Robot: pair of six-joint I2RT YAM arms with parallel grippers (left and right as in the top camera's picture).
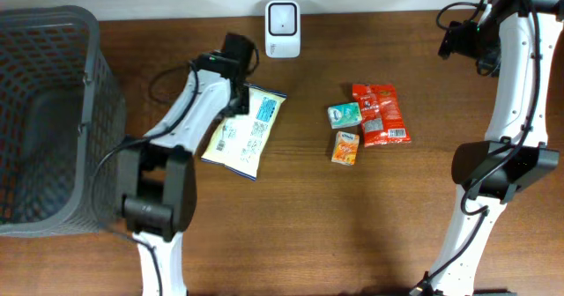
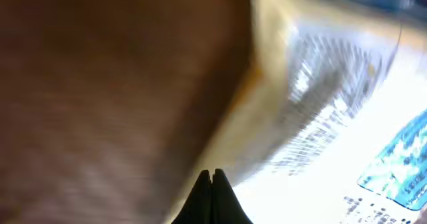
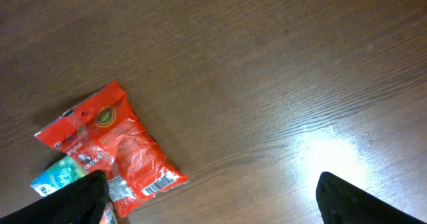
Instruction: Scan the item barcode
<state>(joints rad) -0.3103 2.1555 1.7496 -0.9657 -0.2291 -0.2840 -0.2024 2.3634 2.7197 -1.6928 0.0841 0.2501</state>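
Note:
A flat yellow and white packet [image 1: 242,133] with blue print lies on the table left of centre. My left gripper [image 1: 238,100] is down at its far left edge. In the blurred left wrist view the fingertips [image 2: 213,176] are pressed together at the packet's [image 2: 333,131] yellow border, with nothing visible between them. The white scanner [image 1: 282,17] stands at the back edge. My right gripper [image 1: 460,39] hangs open at the back right; in its own view the right gripper [image 3: 213,204] has wide-apart fingers over bare wood, and a red packet [image 3: 117,151] shows its barcode at the lower left.
A red packet [image 1: 381,113], a small green box [image 1: 345,114] and a small orange box [image 1: 345,147] lie together right of centre. A grey mesh basket [image 1: 88,111] stands at the left edge.

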